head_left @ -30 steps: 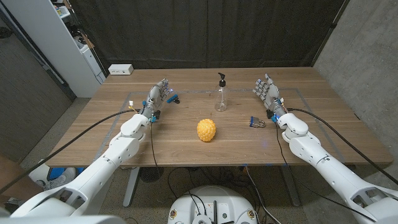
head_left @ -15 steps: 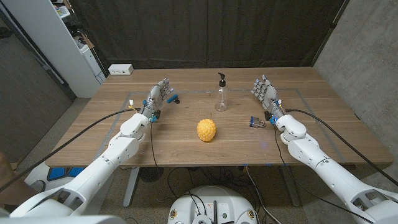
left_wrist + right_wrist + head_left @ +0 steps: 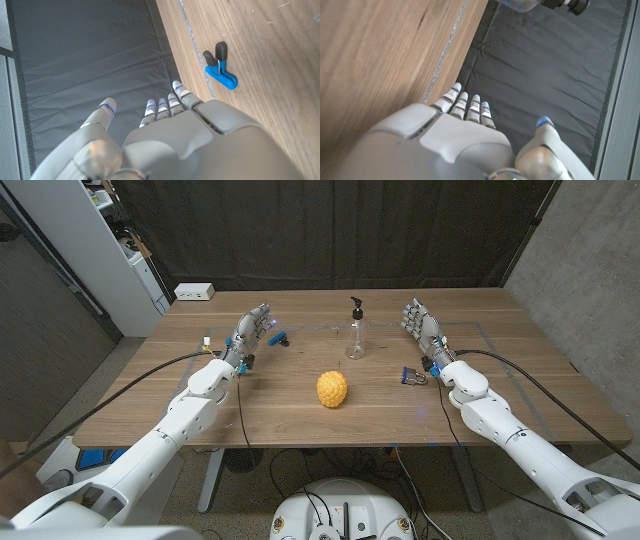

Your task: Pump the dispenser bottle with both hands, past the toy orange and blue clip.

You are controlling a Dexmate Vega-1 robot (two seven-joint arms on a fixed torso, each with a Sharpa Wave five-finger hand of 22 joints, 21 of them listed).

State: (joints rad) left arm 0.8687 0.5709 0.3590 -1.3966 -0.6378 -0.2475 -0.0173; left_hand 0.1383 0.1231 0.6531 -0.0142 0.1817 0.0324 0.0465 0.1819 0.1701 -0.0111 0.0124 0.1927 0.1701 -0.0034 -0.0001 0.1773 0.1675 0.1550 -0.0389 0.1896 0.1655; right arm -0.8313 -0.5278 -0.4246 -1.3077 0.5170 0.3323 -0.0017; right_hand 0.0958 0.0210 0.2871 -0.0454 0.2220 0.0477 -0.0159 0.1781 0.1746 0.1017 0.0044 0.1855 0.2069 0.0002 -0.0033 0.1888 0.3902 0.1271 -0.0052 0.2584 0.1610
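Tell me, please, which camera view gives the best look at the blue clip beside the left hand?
The left wrist view shows the blue clip best: large and sharp on the wood, black handles distinct, just beyond the left hand. In the head view it is only a small blue speck by that hand's fingers.

Looks like a robotics lab: black curtain (image 3: 330, 230) beyond the hands, bare concrete wall (image 3: 590, 270), cables (image 3: 130, 385) trailing off the wooden table (image 3: 300, 395).
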